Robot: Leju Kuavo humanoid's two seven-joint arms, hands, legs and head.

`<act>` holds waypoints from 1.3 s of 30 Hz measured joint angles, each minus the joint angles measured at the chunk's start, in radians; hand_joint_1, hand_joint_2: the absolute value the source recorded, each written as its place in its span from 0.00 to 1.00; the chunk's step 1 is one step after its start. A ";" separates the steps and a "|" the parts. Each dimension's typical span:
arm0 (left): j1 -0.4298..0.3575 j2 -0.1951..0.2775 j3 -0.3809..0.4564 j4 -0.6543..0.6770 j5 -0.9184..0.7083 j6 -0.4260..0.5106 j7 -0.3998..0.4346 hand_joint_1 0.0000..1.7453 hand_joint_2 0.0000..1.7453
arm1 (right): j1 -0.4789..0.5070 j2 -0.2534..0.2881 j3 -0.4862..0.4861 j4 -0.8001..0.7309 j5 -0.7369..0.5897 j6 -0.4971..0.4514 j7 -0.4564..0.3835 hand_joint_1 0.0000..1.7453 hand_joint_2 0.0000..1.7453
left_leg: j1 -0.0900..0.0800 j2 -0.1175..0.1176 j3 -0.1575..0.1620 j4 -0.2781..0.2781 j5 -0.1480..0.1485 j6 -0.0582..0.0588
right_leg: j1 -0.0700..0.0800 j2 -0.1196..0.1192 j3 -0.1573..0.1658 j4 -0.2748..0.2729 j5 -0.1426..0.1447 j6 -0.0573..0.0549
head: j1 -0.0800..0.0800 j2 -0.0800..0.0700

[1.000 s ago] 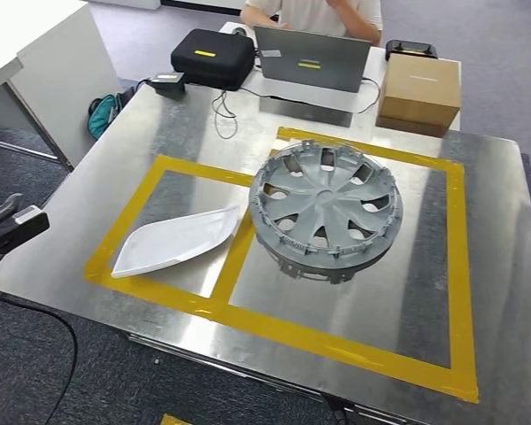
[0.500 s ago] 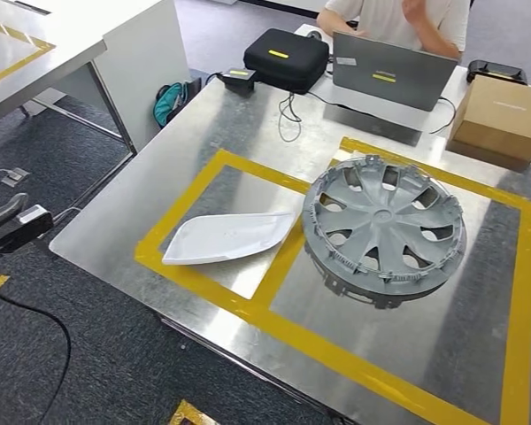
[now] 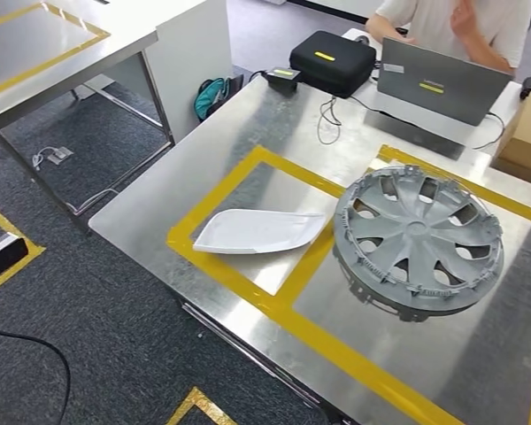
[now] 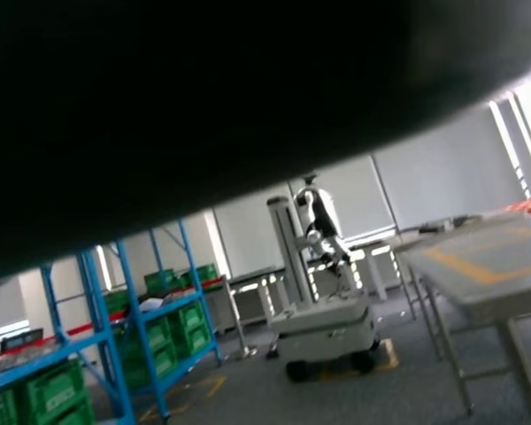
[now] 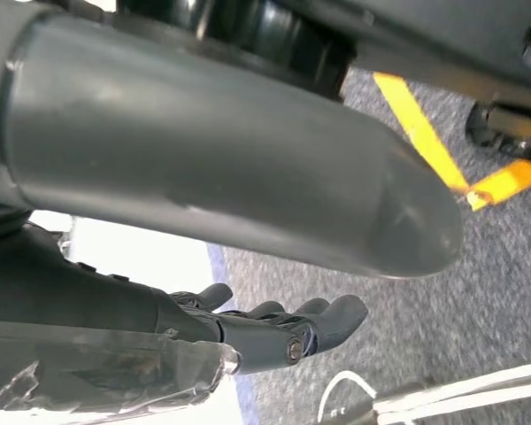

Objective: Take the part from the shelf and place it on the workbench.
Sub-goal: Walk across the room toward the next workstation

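Grey carpet floor [image 3: 103,336], blue shelving [image 4: 135,328], pale walls.

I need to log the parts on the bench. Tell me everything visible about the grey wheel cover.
The wheel cover is a round grey piece that looks like plastic, with spokes fanning from a small hub and openings between them. Small clips line its rim. It lies flat on the metal workbench, inside the right yellow-taped box. Whether its edge touches the white part is unclear.

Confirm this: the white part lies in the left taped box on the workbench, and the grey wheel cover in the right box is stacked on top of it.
Not stacked. In the head view the grey wheel cover lies beside the white part, across the yellow tape divider. The rest is right: each lies in its own box on the workbench.
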 joint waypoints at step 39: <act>0.299 -0.506 0.583 -0.091 -0.050 0.006 -0.266 0.00 0.00 | 0.044 0.004 -0.053 0.015 -0.052 -0.021 0.006 0.00 0.00 | 0.013 -0.134 0.008 0.008 -0.022 0.037 | -0.014 0.088 -0.087 0.274 -0.167 0.032 | 0.020 0.000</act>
